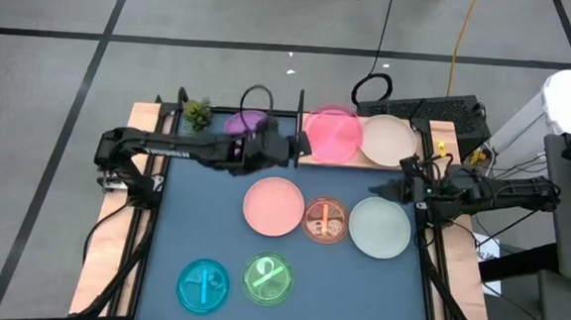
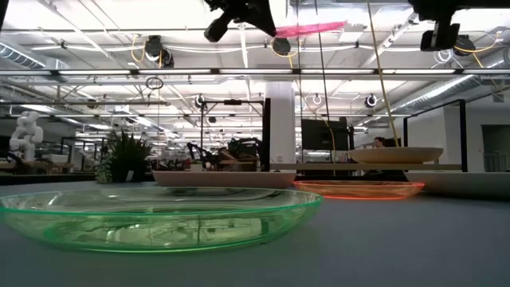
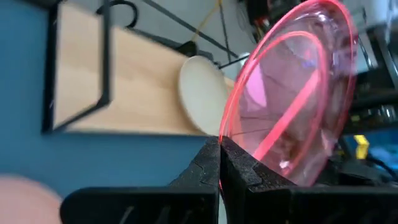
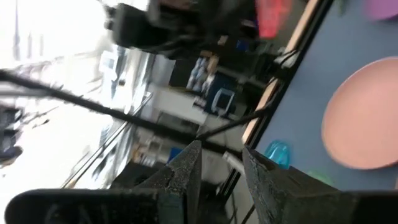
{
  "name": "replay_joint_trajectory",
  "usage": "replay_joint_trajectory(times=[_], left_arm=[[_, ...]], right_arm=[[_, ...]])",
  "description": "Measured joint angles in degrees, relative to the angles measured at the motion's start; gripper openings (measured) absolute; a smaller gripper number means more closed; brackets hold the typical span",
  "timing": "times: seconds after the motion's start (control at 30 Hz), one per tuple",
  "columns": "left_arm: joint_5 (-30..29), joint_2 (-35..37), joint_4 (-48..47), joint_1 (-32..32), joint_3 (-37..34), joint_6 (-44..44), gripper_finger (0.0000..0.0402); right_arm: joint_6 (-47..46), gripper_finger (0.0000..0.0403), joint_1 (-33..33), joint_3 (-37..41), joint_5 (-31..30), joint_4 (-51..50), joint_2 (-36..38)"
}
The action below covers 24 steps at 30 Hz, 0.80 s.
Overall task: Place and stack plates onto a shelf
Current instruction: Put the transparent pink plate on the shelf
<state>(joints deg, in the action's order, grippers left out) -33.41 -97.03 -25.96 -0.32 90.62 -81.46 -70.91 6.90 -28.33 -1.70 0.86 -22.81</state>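
My left gripper point(image 1: 291, 148) is shut on the translucent magenta plate point(image 1: 335, 133), which hangs in the air over the light-wood shelf point(image 3: 143, 81) at the table's far edge. The cream plate point(image 1: 388, 139) rests flat on the shelf to the right of it. The purple plate point(image 1: 248, 124) lies left of the black upright point(image 1: 301, 106), partly hidden under my left arm. On the blue table lie the pink plate point(image 1: 273, 205), orange-brown plate point(image 1: 325, 220), mint-white plate point(image 1: 379, 227), cyan plate point(image 1: 202, 284) and green plate point(image 1: 269, 279). My right gripper point(image 1: 388, 189) hovers open above the mint-white plate's far edge. My left gripper pinches the magenta plate by its rim point(image 3: 222, 132), on the plate's left side, between the two fingers. The fingers come roughly level from the table's left. The plate is lifted clear and sticks out to the right of the fingertips, nearly level with a slight tilt point(image 2: 311, 29).
A small potted plant point(image 1: 197, 113) stands at the far left corner beside the shelf. Narrow wooden rails run along the table's left and right sides. Cables and a dark device lie behind the shelf on the floor. Bare blue table shows at the left point(image 1: 188, 214).
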Motion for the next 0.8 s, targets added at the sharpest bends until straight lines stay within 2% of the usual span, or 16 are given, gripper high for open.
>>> replay_joint_trajectory(times=[0.13, 0.37, 0.6, 0.8], left_arm=[[-5.63, -0.02, 4.06, -3.63, -5.28, -9.23, 0.0000], [-13.56, -1.57, 12.28, -8.48, -12.20, -21.39, 0.0000], [-17.24, -10.07, 19.27, -11.06, -9.85, -28.68, 0.0000], [-19.01, -18.05, 20.00, -12.57, -5.43, -38.56, 0.0000]], right_arm=[[0.78, 0.0100, 0.00, -0.01, 4.90, 0.14, 1.18], [1.16, 0.0100, 0.00, -0.01, 9.85, 0.18, 2.41], [1.81, 0.0100, -0.02, 0.00, 13.02, 0.28, 2.39], [2.21, 0.0100, -0.02, 0.01, 14.03, 1.03, 2.58]])
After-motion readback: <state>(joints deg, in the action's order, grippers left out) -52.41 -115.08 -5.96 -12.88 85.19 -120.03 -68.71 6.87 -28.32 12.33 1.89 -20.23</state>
